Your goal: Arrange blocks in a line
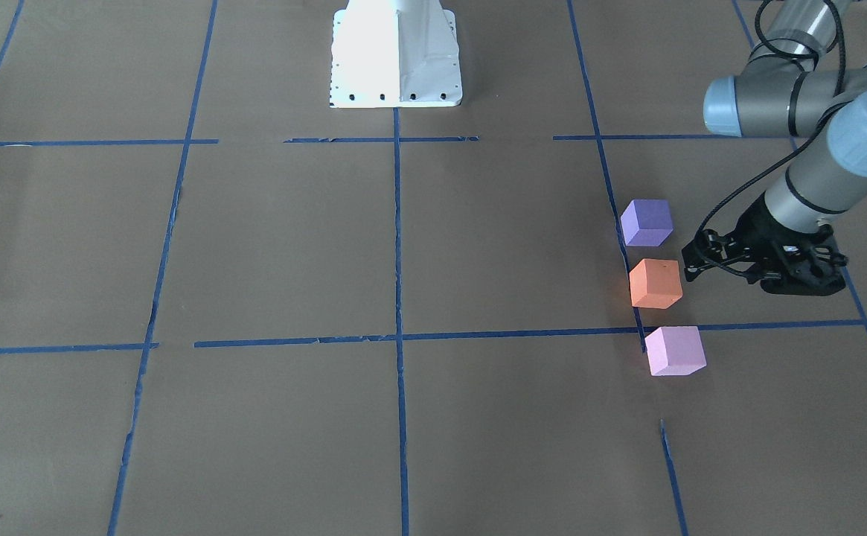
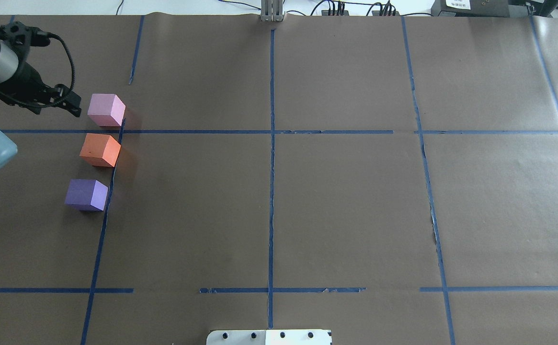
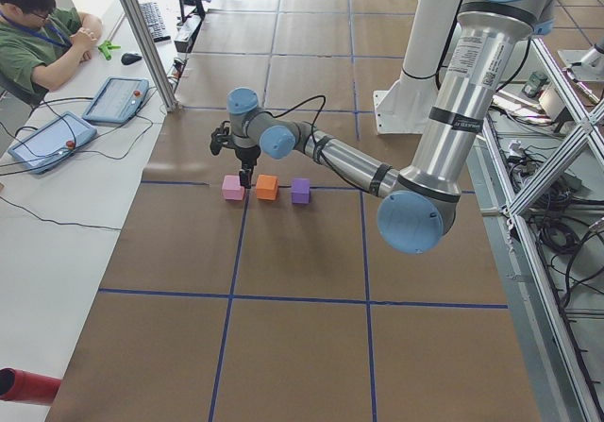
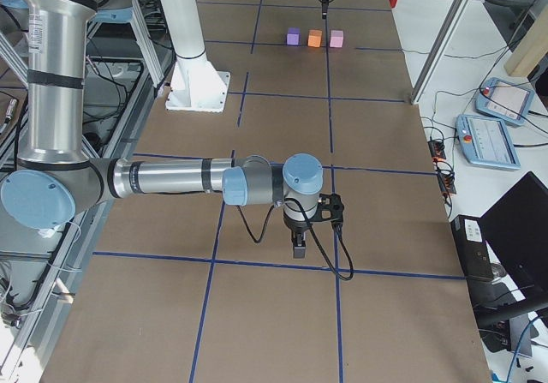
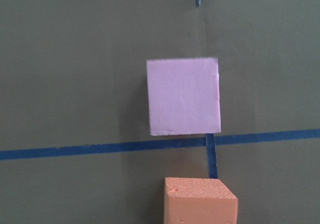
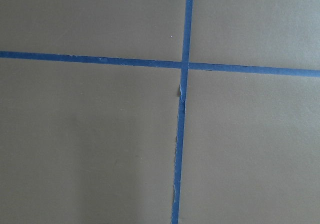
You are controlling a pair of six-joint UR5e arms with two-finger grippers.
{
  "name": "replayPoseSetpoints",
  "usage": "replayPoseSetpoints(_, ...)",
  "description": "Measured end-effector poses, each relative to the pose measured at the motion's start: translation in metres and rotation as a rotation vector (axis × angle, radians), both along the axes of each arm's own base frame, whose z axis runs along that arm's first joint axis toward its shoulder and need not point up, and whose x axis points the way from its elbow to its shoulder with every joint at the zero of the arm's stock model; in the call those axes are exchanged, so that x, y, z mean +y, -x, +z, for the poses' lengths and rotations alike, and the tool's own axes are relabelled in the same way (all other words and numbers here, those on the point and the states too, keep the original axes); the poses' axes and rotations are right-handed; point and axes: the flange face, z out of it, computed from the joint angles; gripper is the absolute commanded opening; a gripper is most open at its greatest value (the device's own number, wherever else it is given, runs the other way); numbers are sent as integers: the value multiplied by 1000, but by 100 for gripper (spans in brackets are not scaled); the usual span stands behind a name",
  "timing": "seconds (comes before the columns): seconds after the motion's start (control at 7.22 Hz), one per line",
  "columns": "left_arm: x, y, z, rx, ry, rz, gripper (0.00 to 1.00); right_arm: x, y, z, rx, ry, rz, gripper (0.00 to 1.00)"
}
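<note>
Three cubes stand in a line along a blue tape line at the robot's left: a violet-purple block (image 1: 647, 222) (image 2: 86, 194), an orange block (image 1: 655, 284) (image 2: 99, 150) and a pale pink block (image 1: 675, 351) (image 2: 106, 109). The left wrist view shows the pink block (image 5: 184, 96) in the middle and the orange block (image 5: 200, 202) at the bottom edge. My left gripper (image 1: 690, 269) (image 2: 76, 110) hangs above the table just outboard of the pink and orange blocks, is open and holds nothing. My right gripper (image 4: 298, 250) shows only in the exterior right view, far from the blocks, and I cannot tell its state.
The white robot base (image 1: 396, 52) (image 2: 269, 337) stands at the table's middle edge. Blue tape lines (image 6: 182, 134) grid the brown paper. An operator (image 3: 38, 35) sits at a side table with tablets (image 3: 115, 101).
</note>
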Motion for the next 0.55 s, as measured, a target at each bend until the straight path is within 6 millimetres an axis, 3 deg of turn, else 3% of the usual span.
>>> replayPoseSetpoints(0.14,-7,50,18,-45,-53,35,100,0,0,0,0,0,0,100)
replayPoseSetpoints(0.28,-9,105,52,-93,-106,83,100,0,0,0,0,0,0,100)
replayPoseSetpoints(0.55,4,213,141,-161,-133,146,100,0,0,0,0,1,0,100)
